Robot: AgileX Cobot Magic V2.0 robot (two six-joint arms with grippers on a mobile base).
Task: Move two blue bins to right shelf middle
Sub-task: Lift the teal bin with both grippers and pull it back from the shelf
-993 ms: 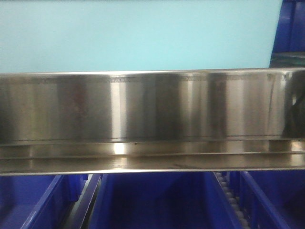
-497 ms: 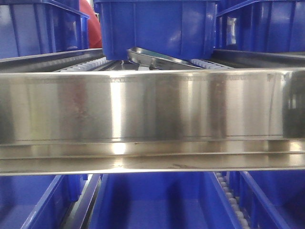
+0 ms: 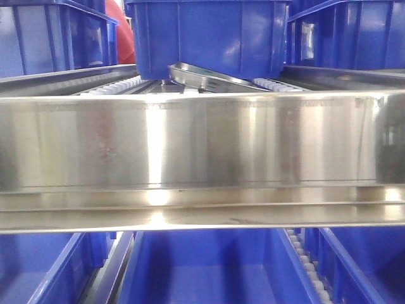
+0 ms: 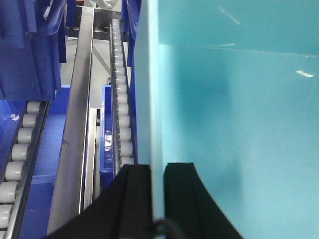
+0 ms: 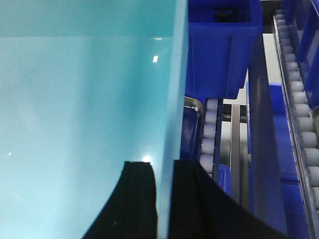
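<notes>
A light blue bin (image 4: 239, 124) fills most of both wrist views, and I see down into it. My left gripper (image 4: 158, 167) is shut on its left wall, one black finger (image 4: 137, 199) outside and the other inside. My right gripper (image 5: 163, 163) is shut on the right wall of the same bin (image 5: 79, 99) in the same way. The front view shows neither the light blue bin nor the grippers. A dark blue bin (image 3: 209, 35) stands on the roller shelf straight ahead, behind the steel shelf rail (image 3: 202, 152).
A steel tray (image 3: 209, 76) lies tilted under the dark blue bin's front. More dark blue bins stand at left (image 3: 50, 38), right (image 3: 348, 31) and on the level below (image 3: 209, 266). Roller tracks (image 4: 119, 99) (image 5: 299, 99) flank the held bin; another dark blue bin (image 5: 222, 45) sits ahead.
Two seconds ago the light blue bin filled the top of the front view. It has since left that view, uncovering the dark blue bins and tray behind the rail.
</notes>
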